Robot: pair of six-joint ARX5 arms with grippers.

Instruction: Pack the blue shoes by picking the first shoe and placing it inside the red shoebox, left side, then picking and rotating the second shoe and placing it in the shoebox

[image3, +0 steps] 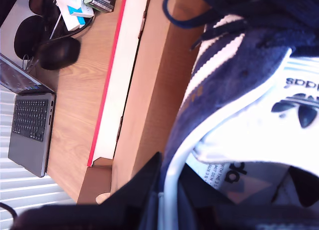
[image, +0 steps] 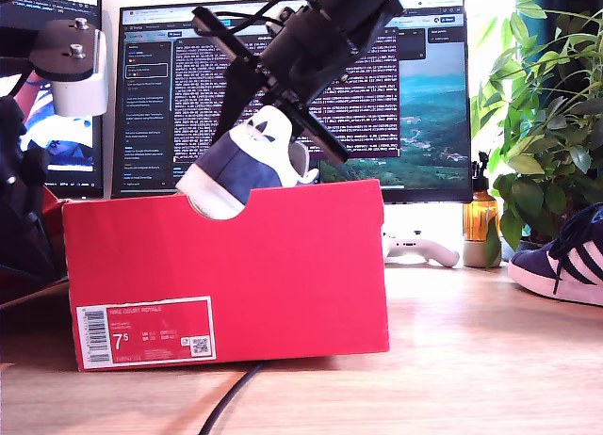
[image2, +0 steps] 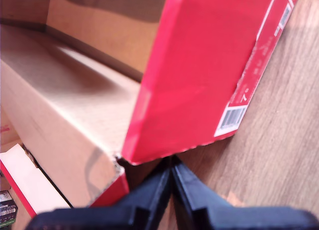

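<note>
Your second claw (image: pixel 283 134) clamps shoe (image: pixel 240 167) by heel, tilted above box (image: pixel 283 265). Your first claw (image2: pixel 172 177) pinched closed, empty, beside box corner. Other shoe (image: pixel 565 261) on bench (image: pixel 471 360), exterior view's right.

A monitor (image: pixel 292 96) fills the exterior view's 12 o'clock. A plant (image: pixel 546 105) stands at 3 o'clock, an amber bottle (image: pixel 480 218) and white controller (image: pixel 419 249) beside it. A cable (image: pixel 226 402) runs at 6.
</note>
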